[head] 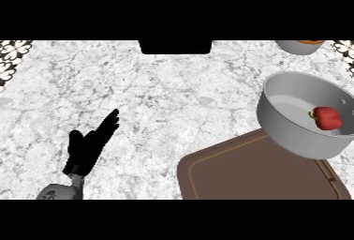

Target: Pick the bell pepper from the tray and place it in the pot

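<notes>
Left hand (88, 147), lower left of the head view: fingers straight and spread, pointing up and to the right, holding nothing, resting over the bare counter (173, 103). You will not find the right hand in the view, so nothing can be said of it.

The bell pepper (328, 117) lies inside the pot (290, 136), on its floor and close to the right-hand wall. No pepper shows on the tray (256, 178). By that layout, judge the placement as done.

Note the pot's position. It overlaps the tray's upper right corner, and you cannot tell whether its base sits flat or rides on the tray's raised rim. If it rides the rim, a nudge could rock or slide it, and the pepper, already against one wall, could roll with it.

The likeliest cause would be the unseen right hand coming back through the lower right and clipping the pot's wall or the tray's edge. The left hand is well apart from both and poses little risk where it is. A small bowl (301, 46) at the top right edge is near the pot's far side, so a pot pushed that way could meet it.
</notes>
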Controlling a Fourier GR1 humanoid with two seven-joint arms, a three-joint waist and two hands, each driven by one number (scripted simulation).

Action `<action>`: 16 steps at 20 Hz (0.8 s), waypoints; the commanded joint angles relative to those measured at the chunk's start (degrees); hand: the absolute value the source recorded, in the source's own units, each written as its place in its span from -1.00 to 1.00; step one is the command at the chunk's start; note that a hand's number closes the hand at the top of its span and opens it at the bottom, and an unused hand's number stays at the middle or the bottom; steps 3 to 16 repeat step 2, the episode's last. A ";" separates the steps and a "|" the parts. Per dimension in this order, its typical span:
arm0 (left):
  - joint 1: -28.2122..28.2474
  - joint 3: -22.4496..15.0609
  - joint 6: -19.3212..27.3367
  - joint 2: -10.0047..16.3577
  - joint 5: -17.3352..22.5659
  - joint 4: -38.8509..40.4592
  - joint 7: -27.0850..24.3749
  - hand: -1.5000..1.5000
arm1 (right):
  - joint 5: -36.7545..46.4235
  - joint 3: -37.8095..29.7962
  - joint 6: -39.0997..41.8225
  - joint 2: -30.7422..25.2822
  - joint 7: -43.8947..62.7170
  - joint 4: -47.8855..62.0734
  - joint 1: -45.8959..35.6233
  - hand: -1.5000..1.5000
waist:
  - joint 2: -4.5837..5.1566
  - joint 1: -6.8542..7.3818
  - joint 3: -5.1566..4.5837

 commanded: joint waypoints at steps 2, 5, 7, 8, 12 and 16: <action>-1.51 0.23 -0.85 0.01 -0.15 0.33 1.52 0.00 | -4.13 -7.18 9.11 -3.19 -6.99 15.44 -2.44 -1.00 | 0.43 0.95 0.09; -1.51 0.23 -0.85 0.01 -0.15 0.33 1.52 0.00 | -4.13 -7.18 9.11 -3.19 -6.99 15.44 -2.44 -1.00 | 0.43 0.95 0.09; -1.51 0.23 -0.85 0.01 -0.15 0.33 1.52 0.00 | -4.13 -7.18 9.11 -3.19 -6.99 15.44 -2.44 -1.00 | 0.43 0.95 0.09; -1.51 0.23 -0.85 0.01 -0.15 0.33 1.52 0.00 | -4.13 -7.18 9.11 -3.19 -6.99 15.44 -2.44 -1.00 | 0.43 0.95 0.09; -1.51 0.23 -0.85 0.01 -0.15 0.33 1.52 0.00 | -4.13 -7.18 9.11 -3.19 -6.99 15.44 -2.44 -1.00 | 0.43 0.95 0.09; -1.51 0.23 -0.85 0.01 -0.15 0.33 1.52 0.00 | -4.13 -7.18 9.11 -3.19 -6.99 15.44 -2.44 -1.00 | 0.43 0.95 0.09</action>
